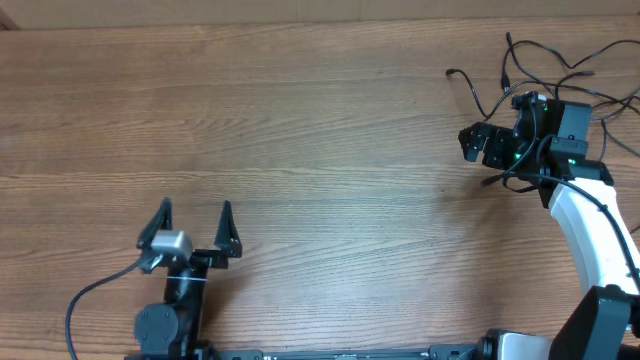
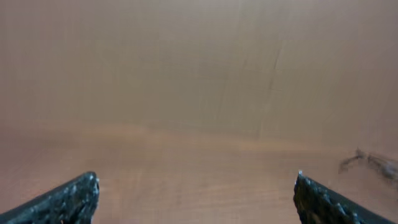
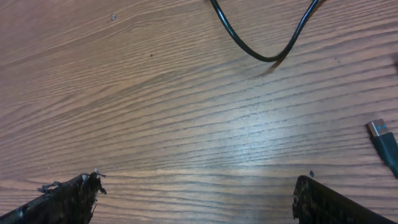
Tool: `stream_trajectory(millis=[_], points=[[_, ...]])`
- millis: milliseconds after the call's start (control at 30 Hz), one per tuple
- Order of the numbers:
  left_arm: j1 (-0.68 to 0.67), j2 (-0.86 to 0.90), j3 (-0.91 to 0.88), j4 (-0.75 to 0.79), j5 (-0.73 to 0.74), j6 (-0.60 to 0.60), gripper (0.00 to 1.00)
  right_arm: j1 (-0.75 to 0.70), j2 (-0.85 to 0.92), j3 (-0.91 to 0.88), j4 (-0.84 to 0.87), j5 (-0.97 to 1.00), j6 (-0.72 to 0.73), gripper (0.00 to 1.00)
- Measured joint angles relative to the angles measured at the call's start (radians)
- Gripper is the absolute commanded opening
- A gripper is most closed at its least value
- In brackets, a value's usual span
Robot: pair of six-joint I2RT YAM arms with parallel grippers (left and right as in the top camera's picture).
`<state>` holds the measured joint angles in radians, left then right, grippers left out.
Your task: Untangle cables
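Observation:
The cables (image 1: 560, 62) are thin black cords lying in a loose tangle at the table's far right corner, with small plugs at the strand ends. My right gripper (image 1: 478, 143) is open and empty just left of the tangle. In the right wrist view its fingers (image 3: 196, 190) stand wide apart over bare wood, with a black cable loop (image 3: 261, 53) ahead and a blue-tipped plug (image 3: 382, 134) at the right. My left gripper (image 1: 195, 225) is open and empty near the front left, far from the cables. Its wrist view (image 2: 196, 190) shows the cables (image 2: 373, 163) as a small blur.
The wooden table (image 1: 300, 130) spans the whole view. The right arm's white link (image 1: 590, 230) and its own thicker black wire reach from the front right toward the tangle. A black wire (image 1: 90, 300) trails from the left arm.

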<state>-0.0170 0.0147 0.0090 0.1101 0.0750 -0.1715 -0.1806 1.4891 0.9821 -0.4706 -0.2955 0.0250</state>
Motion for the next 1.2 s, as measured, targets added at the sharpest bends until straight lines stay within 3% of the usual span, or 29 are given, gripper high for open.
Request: stream_trajectory(millis=[133,467,1200], points=[[0.0,-0.001,0.0,-0.183,-0.018,0.0,0.99,0.0,0.0,0.0,0.0,0.0,0.0,1.0],[0.0,-0.002,0.0,-0.186,-0.039,0.128,1.0,0.0,0.0,0.0,0.0,0.0,0.0,1.0],[0.0,-0.002,0.0,-0.186,-0.05,0.175,1.0,0.0,0.0,0.0,0.0,0.001,0.0,1.0]])
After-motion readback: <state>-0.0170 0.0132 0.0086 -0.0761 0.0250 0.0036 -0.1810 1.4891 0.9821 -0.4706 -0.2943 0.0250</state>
